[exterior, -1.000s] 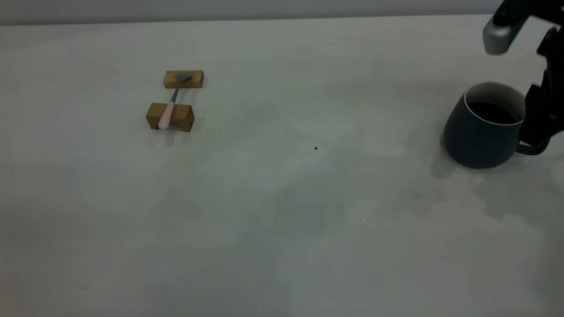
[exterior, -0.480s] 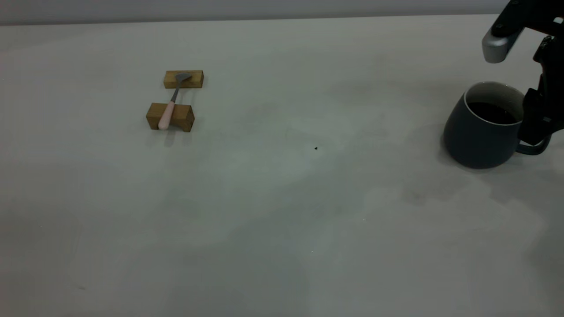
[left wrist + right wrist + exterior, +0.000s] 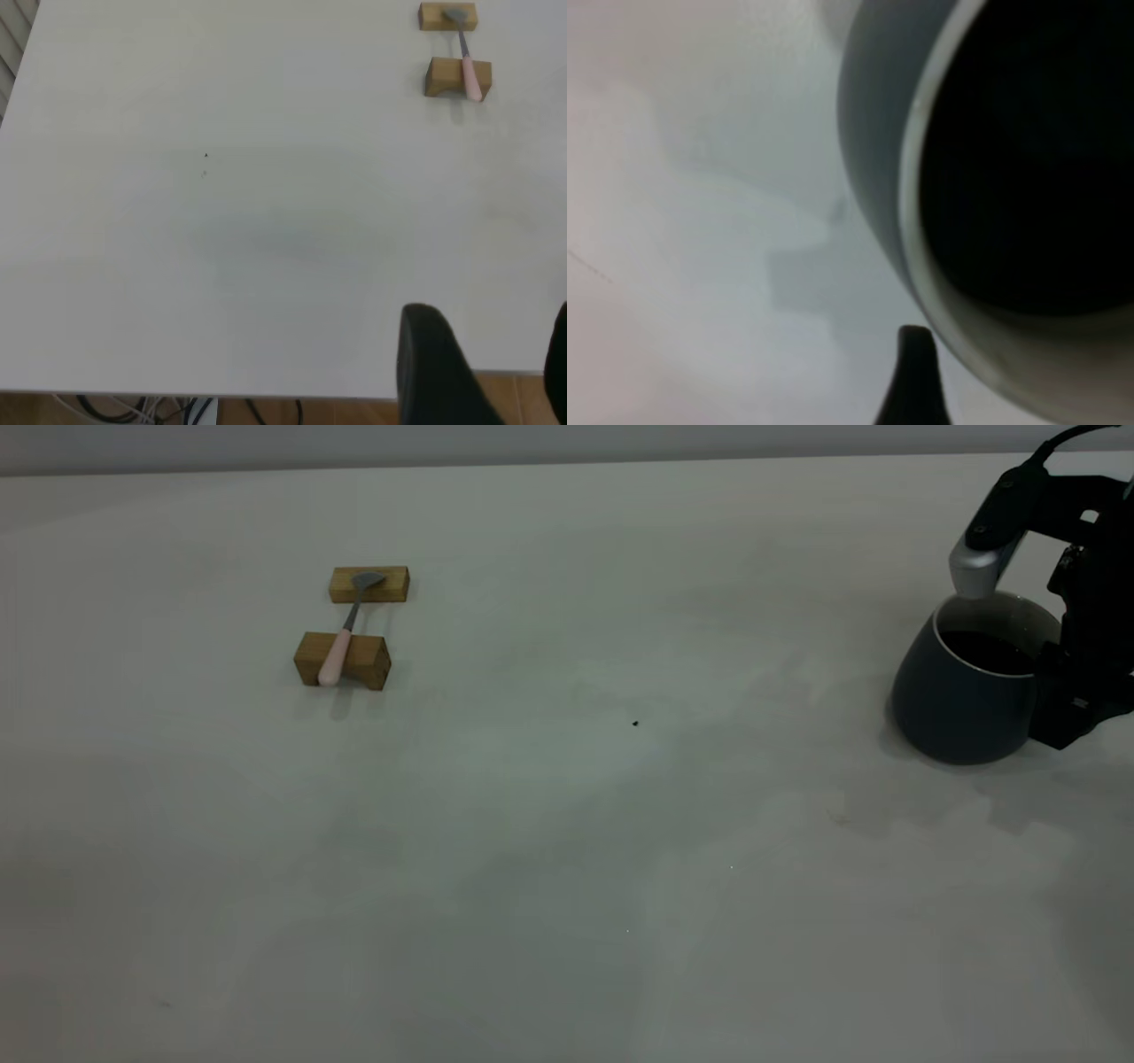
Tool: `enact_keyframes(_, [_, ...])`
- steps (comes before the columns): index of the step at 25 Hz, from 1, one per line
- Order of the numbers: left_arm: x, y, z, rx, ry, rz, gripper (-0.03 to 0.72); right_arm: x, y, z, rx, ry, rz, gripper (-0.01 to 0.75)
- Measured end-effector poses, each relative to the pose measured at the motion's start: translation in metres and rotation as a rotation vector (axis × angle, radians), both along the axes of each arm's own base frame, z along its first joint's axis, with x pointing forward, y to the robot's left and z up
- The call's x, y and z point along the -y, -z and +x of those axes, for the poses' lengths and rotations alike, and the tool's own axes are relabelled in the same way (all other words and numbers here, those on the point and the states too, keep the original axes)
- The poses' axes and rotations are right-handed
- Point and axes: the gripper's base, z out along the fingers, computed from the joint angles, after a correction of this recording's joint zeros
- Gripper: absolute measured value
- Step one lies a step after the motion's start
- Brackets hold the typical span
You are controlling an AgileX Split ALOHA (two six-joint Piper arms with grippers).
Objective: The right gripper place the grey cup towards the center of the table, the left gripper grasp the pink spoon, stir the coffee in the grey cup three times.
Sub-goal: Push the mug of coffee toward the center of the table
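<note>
The squat slate-grey cup of dark coffee stands touching the right pincer, at its handle side; whether the pincer is clamped, I cannot tell. Next: secure the handle, then slide centreward.

Two tan wooden blocks sit toward the left side, one behind the other with a gap between them. The farther block is a low flat bar. The nearer block is taller, with a shallow arch cut into its underside (it rests on two short feet). From the left wrist camera, dark cables and a strip of wooden floor show past the near edge.
</note>
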Motion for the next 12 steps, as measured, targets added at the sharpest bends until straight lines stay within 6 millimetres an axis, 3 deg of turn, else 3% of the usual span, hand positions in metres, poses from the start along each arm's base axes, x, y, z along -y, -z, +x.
enact_keyframes(8, [0.0000,0.0000,0.0000,0.000,0.000,0.000,0.382,0.0000,0.0002,0.0002,0.000,-0.001,-0.001,0.307])
enact_keyframes(12, [0.0000,0.0000,0.0000,0.000,0.000,0.000,0.382,-0.0068,0.0002,0.0000,0.001,0.000,0.009,0.200])
